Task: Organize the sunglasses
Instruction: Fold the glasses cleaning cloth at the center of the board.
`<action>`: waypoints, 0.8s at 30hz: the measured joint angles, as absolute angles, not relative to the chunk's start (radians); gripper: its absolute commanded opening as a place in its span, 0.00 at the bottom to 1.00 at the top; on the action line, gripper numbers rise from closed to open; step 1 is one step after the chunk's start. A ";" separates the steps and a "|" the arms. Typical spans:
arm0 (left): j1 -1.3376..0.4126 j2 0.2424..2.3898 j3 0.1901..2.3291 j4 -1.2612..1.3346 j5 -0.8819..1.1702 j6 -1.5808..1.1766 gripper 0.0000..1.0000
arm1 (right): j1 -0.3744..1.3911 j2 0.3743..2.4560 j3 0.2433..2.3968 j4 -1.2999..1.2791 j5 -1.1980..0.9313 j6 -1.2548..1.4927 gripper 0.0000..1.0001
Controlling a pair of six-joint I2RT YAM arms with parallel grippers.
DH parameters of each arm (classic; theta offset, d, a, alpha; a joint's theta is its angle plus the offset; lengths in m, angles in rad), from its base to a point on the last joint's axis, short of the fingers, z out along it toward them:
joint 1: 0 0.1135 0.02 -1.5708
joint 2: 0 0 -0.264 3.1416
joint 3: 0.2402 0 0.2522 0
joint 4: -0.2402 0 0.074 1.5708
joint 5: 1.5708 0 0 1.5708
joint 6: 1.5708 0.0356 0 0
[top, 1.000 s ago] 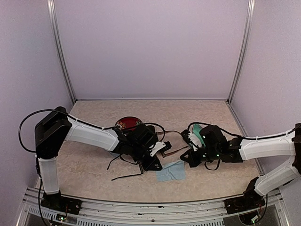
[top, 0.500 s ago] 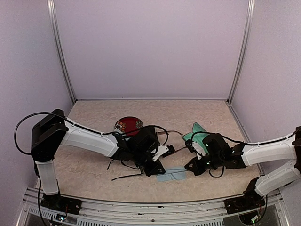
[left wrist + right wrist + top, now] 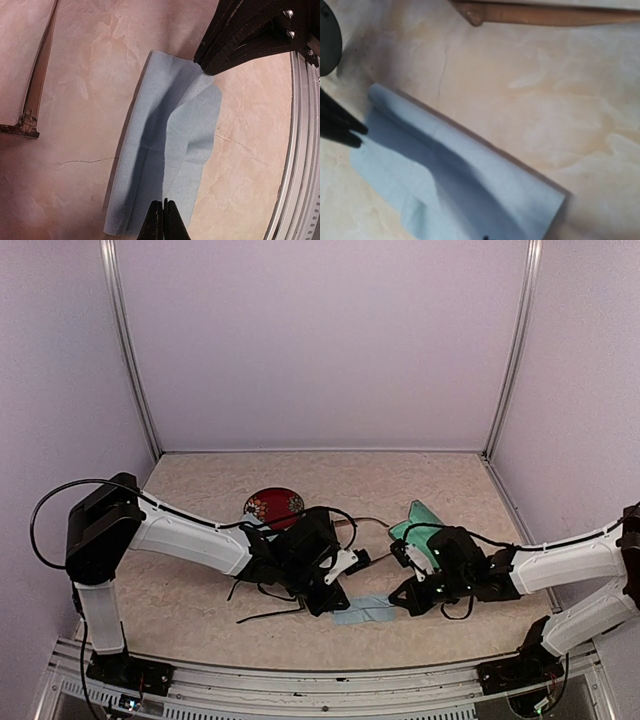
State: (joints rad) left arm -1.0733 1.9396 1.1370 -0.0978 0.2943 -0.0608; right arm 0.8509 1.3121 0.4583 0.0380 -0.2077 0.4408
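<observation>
A light-blue cloth (image 3: 364, 610) lies folded lengthwise on the table between my two grippers. My left gripper (image 3: 163, 206) is shut on the cloth's (image 3: 170, 145) left end. My right gripper (image 3: 402, 596) is shut on the opposite end, where its black fingers (image 3: 235, 42) meet the cloth's corner. The black-framed sunglasses (image 3: 268, 614) lie open under my left arm. Of the reddish-brown sunglasses I see only a thin arm (image 3: 37, 85) beside the cloth, also along the top of the right wrist view (image 3: 545, 15).
A round red object (image 3: 273, 504) sits behind the left arm. A teal-green item (image 3: 418, 520) lies behind the right gripper. The metal rail (image 3: 300, 175) of the table's near edge runs close to the cloth.
The cloth has gone from a flat square to a narrow fold. The right gripper moved nearer and lower over the cloth's end. The left gripper shifted slightly toward the table's near edge.
</observation>
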 measured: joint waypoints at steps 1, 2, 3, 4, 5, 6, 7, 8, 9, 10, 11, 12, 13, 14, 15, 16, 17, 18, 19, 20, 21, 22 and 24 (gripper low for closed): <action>-1.073 1.940 1.137 -0.101 0.289 -0.059 0.00 | 0.853 1.316 0.458 0.042 -0.209 0.446 0.00; -1.073 1.940 1.137 -0.103 0.286 -0.058 0.00 | 0.855 1.319 0.457 0.045 -0.210 0.453 0.00; -1.073 1.939 1.137 -0.105 0.282 -0.055 0.00 | 0.859 1.322 0.457 0.047 -0.210 0.460 0.00; -1.073 1.938 1.137 -0.107 0.281 -0.054 0.00 | 0.862 1.325 0.457 0.049 -0.211 0.465 0.00; -1.074 1.937 1.137 -0.111 0.279 -0.051 0.00 | 0.864 1.326 0.457 0.051 -0.213 0.470 0.00; -1.075 1.936 1.137 -0.113 0.279 -0.050 0.00 | 0.866 1.327 0.456 0.052 -0.214 0.473 0.00; -1.076 1.935 1.137 -0.117 0.279 -0.048 0.00 | 0.868 1.327 0.454 0.056 -0.214 0.477 0.00; -1.079 1.932 1.137 -0.121 0.278 -0.047 0.00 | 0.871 1.327 0.451 0.059 -0.217 0.483 0.00; -1.081 1.929 1.137 -0.125 0.276 -0.047 0.00 | 0.874 1.327 0.447 0.061 -0.218 0.489 0.00; -1.084 1.926 1.137 -0.128 0.276 -0.047 0.00 | 0.877 1.327 0.445 0.062 -0.221 0.493 0.00; -1.086 1.921 1.137 -0.130 0.276 -0.047 0.00 | 0.881 1.327 0.442 0.062 -0.222 0.497 0.00; -1.089 1.916 1.137 -0.131 0.275 -0.047 0.00 | 0.886 1.327 0.440 0.064 -0.224 0.500 0.00; -1.092 1.911 1.137 -0.132 0.276 -0.046 0.00 | 0.890 1.327 0.439 0.065 -0.226 0.505 0.00; -1.095 1.906 1.137 -0.134 0.275 -0.046 0.00 | 0.895 1.327 0.439 0.067 -0.226 0.509 0.00; -1.097 1.903 1.137 -0.136 0.275 -0.046 0.00 | 0.898 1.327 0.439 0.068 -0.227 0.513 0.00; -1.099 1.901 1.137 -0.136 0.275 -0.045 0.02 | 0.901 1.327 0.437 0.071 -0.228 0.517 0.00; -1.102 1.901 1.137 -0.138 0.275 -0.044 0.04 | 0.904 1.327 0.434 0.074 -0.228 0.520 0.00; -1.105 1.901 1.137 -0.141 0.275 -0.044 0.06 | 0.905 1.326 0.429 0.075 -0.227 0.524 0.00; -1.108 1.901 1.134 -0.143 0.275 -0.044 0.09 | 0.905 1.326 0.424 0.075 -0.227 0.527 0.00; -1.111 1.901 1.132 -0.144 0.275 -0.044 0.12 | 0.906 1.324 0.418 0.073 -0.226 0.530 0.00; -1.114 1.901 1.129 -0.146 0.276 -0.044 0.15 | 0.907 1.321 0.413 0.072 -0.224 0.534 0.02; -1.116 1.901 1.126 -0.148 0.276 -0.044 0.17 | 0.907 1.315 0.410 0.068 -0.222 0.538 0.05; -1.120 1.901 1.120 -0.150 0.281 -0.045 0.23 | 0.908 1.293 0.407 0.057 -0.212 0.544 0.13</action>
